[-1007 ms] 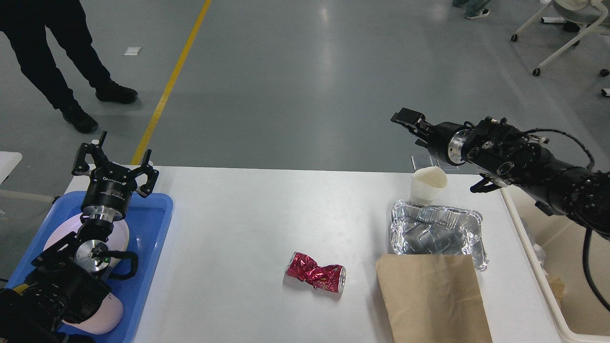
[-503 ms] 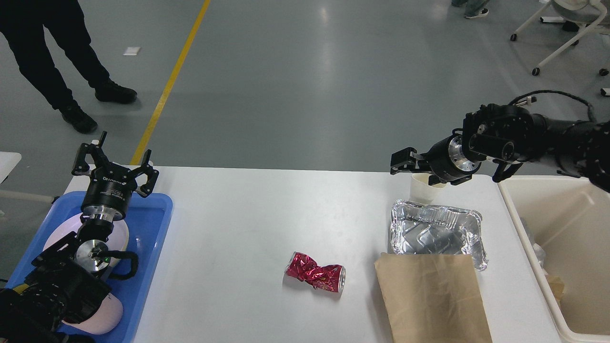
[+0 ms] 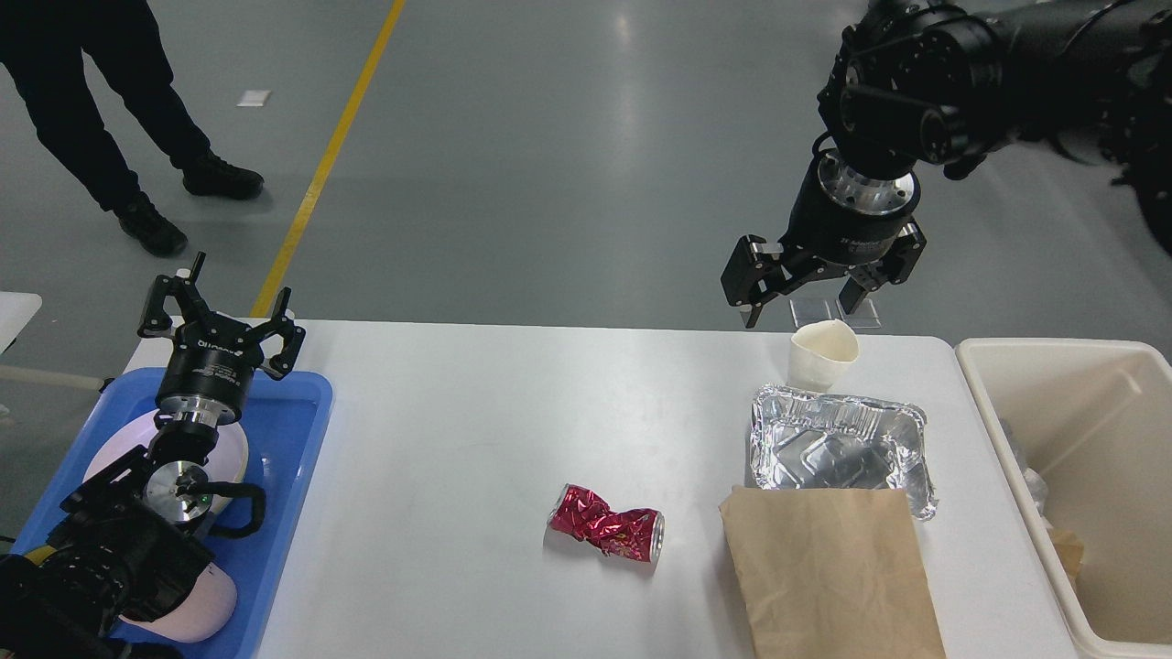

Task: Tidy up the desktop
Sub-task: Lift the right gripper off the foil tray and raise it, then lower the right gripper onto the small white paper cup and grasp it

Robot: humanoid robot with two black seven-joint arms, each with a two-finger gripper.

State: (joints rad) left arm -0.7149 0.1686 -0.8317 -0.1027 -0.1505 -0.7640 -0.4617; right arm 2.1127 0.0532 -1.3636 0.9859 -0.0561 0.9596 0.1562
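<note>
Tabletop first: seen from the head, the white desktop [image 3: 458,439] fills the lower middle of the view, its far edge running straight across and its far right corner rounded beside the beige bin [image 3: 1080,476], which stands just off the right edge at about 3 o'clock. At 9 o'clock a blue tray [image 3: 293,421] sits against the left edge, with pale dishes [image 3: 220,604] lying in it. The left gripper [image 3: 220,316] hangs above the tray's far end, fingers spread wide apart and holding nothing. The right gripper [image 3: 801,297] points downward at about 1 o'clock, above the far edge of the desktop, its two fingers apart and empty; it is just up and left of a white paper cup [image 3: 822,355], not touching it. The cup stands upright near the far edge, with a crumpled foil tray [image 3: 838,444] just beside it on the near side. A brown paper bag [image 3: 829,577] lies flat toward 5 o'clock, its far edge overlapping the foil tray's near rim and its near end running out of view. A crushed red can [image 3: 607,529] lies on its side near 6 o'clock, well apart from everything else. Between the blue tray and the can the white surface is bare and open. A person's legs [image 3: 101,119] stand on the grey floor at 11 o'clock, near a yellow floor line [image 3: 330,156].
</note>
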